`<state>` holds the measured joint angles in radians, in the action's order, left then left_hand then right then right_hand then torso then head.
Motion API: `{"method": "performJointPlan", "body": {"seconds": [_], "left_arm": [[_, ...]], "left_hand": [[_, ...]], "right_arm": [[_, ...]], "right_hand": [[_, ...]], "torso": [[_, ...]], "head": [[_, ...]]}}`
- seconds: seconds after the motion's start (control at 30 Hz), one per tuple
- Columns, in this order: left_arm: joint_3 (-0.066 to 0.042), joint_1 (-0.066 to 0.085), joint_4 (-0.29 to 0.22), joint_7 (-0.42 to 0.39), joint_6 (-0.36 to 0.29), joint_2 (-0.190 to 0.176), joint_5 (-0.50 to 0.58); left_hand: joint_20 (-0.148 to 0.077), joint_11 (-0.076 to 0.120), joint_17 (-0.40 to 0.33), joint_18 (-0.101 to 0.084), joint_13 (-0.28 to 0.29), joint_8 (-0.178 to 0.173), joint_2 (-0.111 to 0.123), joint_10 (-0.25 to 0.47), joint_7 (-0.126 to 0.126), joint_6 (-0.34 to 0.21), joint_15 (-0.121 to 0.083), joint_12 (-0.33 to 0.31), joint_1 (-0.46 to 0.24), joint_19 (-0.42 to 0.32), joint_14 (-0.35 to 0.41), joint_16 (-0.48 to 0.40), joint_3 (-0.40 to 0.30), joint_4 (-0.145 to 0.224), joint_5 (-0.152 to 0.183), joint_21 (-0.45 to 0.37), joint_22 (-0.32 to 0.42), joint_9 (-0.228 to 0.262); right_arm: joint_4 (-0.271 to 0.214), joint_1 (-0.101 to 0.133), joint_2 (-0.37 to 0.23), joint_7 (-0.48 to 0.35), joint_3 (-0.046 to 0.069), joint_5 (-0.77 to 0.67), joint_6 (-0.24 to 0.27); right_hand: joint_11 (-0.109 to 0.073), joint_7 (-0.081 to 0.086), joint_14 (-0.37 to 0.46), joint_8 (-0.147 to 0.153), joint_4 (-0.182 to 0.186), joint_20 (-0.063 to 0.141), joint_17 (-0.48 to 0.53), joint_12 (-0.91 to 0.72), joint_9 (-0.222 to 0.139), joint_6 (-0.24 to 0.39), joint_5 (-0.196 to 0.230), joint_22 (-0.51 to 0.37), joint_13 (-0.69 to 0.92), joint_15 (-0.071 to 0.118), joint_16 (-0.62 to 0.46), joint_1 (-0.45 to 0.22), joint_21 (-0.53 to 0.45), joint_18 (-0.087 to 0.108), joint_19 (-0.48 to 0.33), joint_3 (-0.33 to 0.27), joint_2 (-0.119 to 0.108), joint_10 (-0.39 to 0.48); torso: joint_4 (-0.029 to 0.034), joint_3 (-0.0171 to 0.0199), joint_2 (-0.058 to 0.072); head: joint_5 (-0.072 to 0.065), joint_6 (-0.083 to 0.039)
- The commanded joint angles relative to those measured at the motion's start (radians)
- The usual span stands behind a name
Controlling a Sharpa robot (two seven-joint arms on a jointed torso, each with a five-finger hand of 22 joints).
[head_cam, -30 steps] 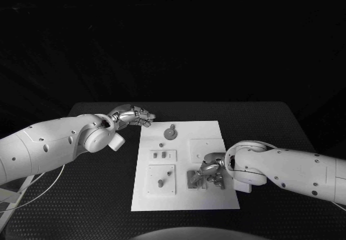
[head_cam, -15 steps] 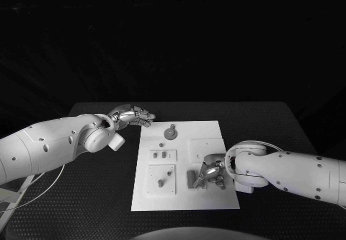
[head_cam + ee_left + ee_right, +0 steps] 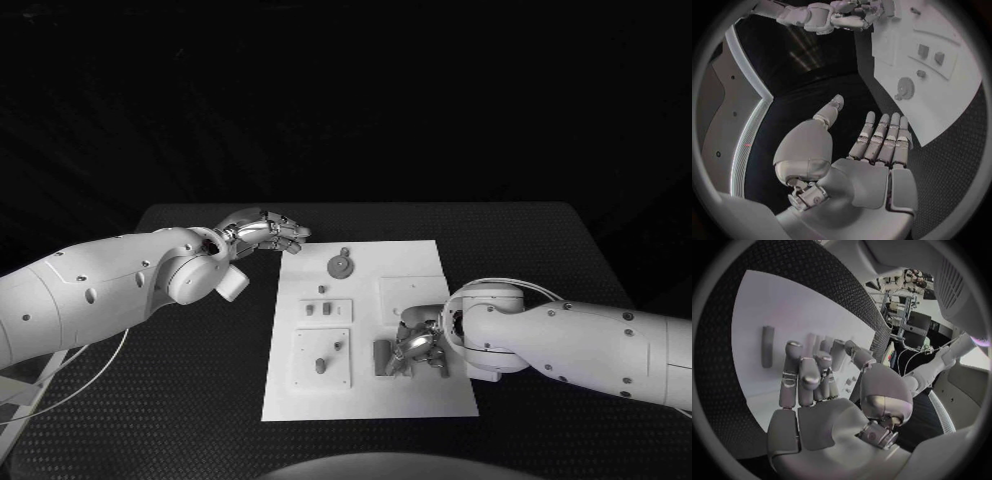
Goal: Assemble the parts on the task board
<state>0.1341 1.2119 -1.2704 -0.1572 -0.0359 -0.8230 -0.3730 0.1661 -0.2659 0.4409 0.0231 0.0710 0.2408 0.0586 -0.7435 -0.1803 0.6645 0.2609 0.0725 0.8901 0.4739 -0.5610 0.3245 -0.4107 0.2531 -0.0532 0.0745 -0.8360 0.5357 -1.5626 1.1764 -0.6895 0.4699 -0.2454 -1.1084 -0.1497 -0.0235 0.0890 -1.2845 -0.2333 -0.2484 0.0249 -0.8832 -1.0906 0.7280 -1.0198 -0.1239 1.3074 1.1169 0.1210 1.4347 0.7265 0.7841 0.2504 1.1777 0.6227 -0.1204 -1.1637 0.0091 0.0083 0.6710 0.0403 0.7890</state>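
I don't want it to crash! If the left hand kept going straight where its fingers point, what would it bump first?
Probably the task board: the left hand points its fingers toward its near edge. Height is unclear, so it might pass above.

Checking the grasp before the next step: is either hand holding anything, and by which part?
Left hand holds nothing. Right hand is down on parts; a hold cannot be told.

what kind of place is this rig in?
Probably a robotics lab test bench: a black table bearing a white task board with small parts, and equipment racks and cables in the right wrist view.
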Motion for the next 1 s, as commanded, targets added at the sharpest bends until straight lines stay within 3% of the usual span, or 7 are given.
{"method": "performJointPlan", "body": {"seconds": [0.03,0.83,1.0], "left_arm": [[-0.001,0.001,-0.003,-0.008,0.015,0.000,-0.002],[-0.001,0.001,-0.003,-0.005,0.020,-0.001,-0.002],[-0.001,0.001,-0.003,-0.005,0.021,-0.001,-0.002]], "left_hand": [[-0.001,-0.002,0.002,-0.008,-0.001,0.006,-0.002,0.000,-0.055,0.007,0.003,-0.004,0.001,0.004,0.003,-0.003,0.001,-0.001,0.003,-0.001,0.002,-0.001],[-0.001,-0.002,0.002,-0.008,-0.001,0.006,-0.001,0.000,-0.055,0.008,0.003,-0.004,-0.001,0.004,0.003,-0.004,0.002,-0.002,0.003,-0.001,0.002,-0.001],[-0.001,-0.002,0.002,-0.008,-0.001,0.006,-0.001,0.000,-0.055,0.008,0.003,-0.004,-0.001,0.004,0.003,-0.004,0.002,-0.002,0.003,-0.001,0.002,-0.001]], "right_arm": [[0.002,-0.005,0.004,0.002,-0.002,-0.044,-0.006],[0.005,-0.006,0.004,0.006,-0.002,-0.071,0.043],[0.003,-0.006,0.002,-0.001,-0.002,-0.071,0.030]], "right_hand": [[0.000,-0.001,0.002,0.007,-0.006,0.001,0.002,0.005,0.000,-0.006,0.000,0.019,-0.001,0.007,-0.002,0.000,0.002,0.011,0.004,-0.001,0.010,-0.005],[-0.002,-0.003,-0.004,0.008,0.000,0.001,0.004,0.008,0.001,-0.014,-0.001,0.018,-0.003,0.009,-0.002,-0.020,0.000,0.011,0.010,-0.015,0.038,-0.013],[-0.002,-0.003,-0.004,0.008,0.004,0.001,0.004,0.008,0.001,-0.014,-0.001,0.018,-0.004,0.010,-0.003,-0.025,-0.001,0.011,0.011,-0.016,0.040,-0.014]], "torso": [[0.0006,0.0004,0.000],[-0.0002,0.0006,0.000],[0.0000,0.0005,0.000]], "head": [[0.000,0.001],[0.001,0.002],[0.000,0.002]]}}
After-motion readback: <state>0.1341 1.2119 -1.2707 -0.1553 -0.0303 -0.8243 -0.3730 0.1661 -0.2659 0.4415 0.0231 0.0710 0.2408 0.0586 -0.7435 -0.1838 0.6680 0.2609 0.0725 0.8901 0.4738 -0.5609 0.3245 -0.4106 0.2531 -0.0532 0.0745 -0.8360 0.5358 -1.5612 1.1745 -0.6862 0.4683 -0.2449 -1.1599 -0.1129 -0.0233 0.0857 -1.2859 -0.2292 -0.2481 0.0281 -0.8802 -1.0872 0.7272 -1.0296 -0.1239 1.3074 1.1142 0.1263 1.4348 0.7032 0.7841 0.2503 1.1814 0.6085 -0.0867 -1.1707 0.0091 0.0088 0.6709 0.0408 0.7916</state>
